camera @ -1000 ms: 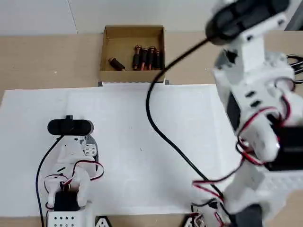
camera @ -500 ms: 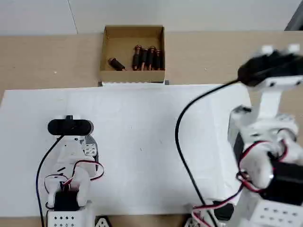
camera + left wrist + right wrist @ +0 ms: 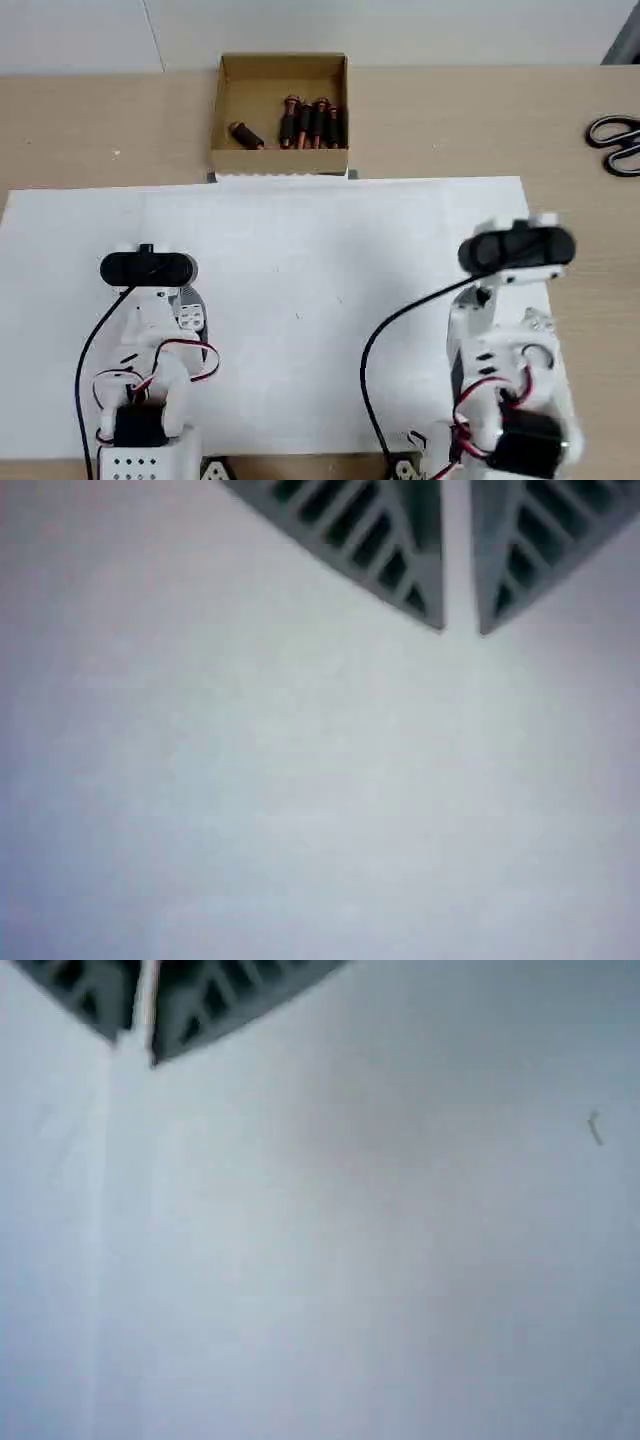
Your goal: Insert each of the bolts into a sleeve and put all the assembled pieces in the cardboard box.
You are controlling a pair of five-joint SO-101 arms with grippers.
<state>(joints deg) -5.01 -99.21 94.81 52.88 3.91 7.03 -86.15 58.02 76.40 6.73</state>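
Note:
The cardboard box (image 3: pixel 228 105) stands on the wooden table beyond the far edge of the white sheet. Several bolts in dark sleeves (image 3: pixel 312 122) lie side by side at its right, and one more assembled piece (image 3: pixel 245 134) lies apart at its left. My left arm (image 3: pixel 148 330) is folded back at the near left, its gripper (image 3: pixel 461 628) shut over bare white paper with nothing in it. My right arm (image 3: pixel 510 340) is folded back at the near right, its gripper (image 3: pixel 133 1052) also shut above the paper and holding nothing.
A white paper sheet (image 3: pixel 300 290) covers the near part of the table. Scissors (image 3: pixel 614 140) lie on the wood at the far right edge. A black cable (image 3: pixel 385 330) loops over the paper beside the right arm.
The right arm has pulled back from high over the far right of the sheet and folded down to the near right. The left arm has kept still.

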